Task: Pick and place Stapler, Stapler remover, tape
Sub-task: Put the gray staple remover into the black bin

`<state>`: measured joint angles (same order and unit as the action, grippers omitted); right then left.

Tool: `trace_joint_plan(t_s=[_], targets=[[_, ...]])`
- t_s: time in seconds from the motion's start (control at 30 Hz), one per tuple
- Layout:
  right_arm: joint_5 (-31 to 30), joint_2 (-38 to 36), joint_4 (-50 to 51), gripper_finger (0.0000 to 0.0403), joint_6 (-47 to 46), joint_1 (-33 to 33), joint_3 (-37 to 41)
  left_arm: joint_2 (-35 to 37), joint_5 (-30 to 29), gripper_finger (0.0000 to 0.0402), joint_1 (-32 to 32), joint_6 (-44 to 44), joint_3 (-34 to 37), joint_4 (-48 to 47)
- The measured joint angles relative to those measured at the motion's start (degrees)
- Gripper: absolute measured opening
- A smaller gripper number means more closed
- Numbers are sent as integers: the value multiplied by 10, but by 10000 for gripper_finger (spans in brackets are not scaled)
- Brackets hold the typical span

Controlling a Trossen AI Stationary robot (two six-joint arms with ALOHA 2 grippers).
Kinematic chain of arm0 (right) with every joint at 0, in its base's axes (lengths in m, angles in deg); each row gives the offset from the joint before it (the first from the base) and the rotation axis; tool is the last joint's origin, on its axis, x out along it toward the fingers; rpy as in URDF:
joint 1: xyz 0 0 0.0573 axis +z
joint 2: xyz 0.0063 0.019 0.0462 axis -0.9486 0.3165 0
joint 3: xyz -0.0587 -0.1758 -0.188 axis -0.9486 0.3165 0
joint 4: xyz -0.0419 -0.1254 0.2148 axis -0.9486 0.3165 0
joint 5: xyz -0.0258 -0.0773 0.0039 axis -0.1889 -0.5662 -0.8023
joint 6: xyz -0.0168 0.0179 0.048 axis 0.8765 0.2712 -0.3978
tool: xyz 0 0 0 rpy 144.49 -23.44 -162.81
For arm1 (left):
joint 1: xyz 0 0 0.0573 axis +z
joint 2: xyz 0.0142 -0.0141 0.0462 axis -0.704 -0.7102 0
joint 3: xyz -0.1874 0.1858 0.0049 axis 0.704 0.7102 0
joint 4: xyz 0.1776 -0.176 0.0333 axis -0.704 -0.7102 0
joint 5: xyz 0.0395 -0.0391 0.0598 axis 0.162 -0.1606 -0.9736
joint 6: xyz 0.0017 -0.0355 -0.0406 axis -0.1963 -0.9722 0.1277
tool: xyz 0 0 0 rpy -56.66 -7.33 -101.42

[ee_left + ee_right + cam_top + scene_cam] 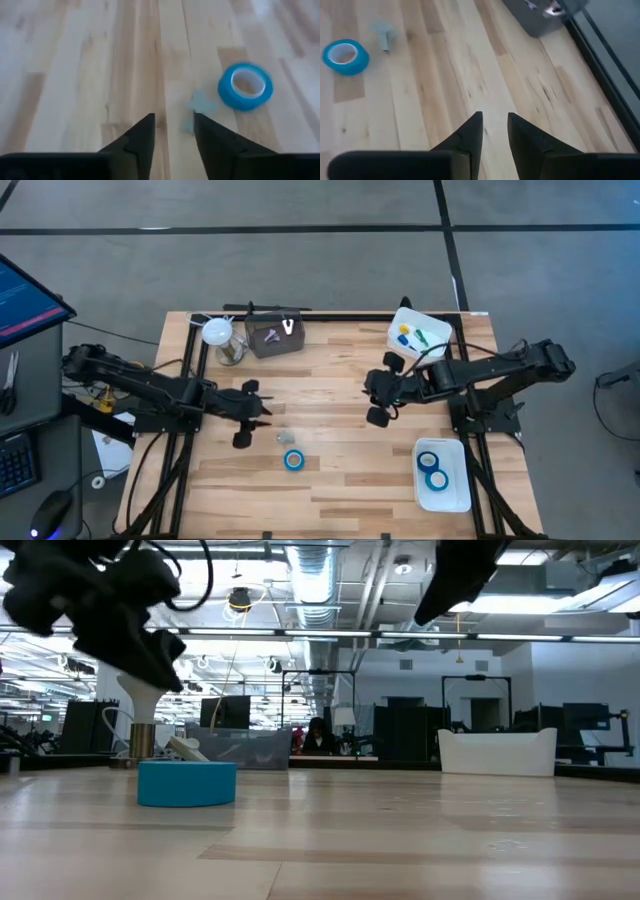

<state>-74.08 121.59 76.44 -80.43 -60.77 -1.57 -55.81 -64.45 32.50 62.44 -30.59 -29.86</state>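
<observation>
Here the left gripper [252, 412] hangs over the left half of the table [330, 480], fingers a narrow gap apart and empty. Just right of it lies a small pale stapler remover [284, 438], and beside that one roll of blue tape [293, 460] lies flat, its hole facing up. The right gripper [379, 395] hovers near the middle, slightly parted, holding nothing. Two more rolls [432, 469] lie flat in the white tray [455, 498] at far right.

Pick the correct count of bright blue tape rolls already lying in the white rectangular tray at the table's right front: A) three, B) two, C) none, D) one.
B: the high view shows two bright blue tape rolls in the white rectangular tray; a third roll lies on the wooden table.
</observation>
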Motion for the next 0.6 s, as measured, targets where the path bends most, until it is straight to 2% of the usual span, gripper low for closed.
trace_joint_plan(t_s=[0.13,0.33,0.6], targets=[[-2,0,12,77,-5,0,0,-67,2,145,-21,2,0,16],[-3,0,14,75,-6,-4,0,-162,2,147,-55,-1,0,103],[-15,0,21,75,-7,-4,0,-209,-8,153,-41,-31,0,130]])
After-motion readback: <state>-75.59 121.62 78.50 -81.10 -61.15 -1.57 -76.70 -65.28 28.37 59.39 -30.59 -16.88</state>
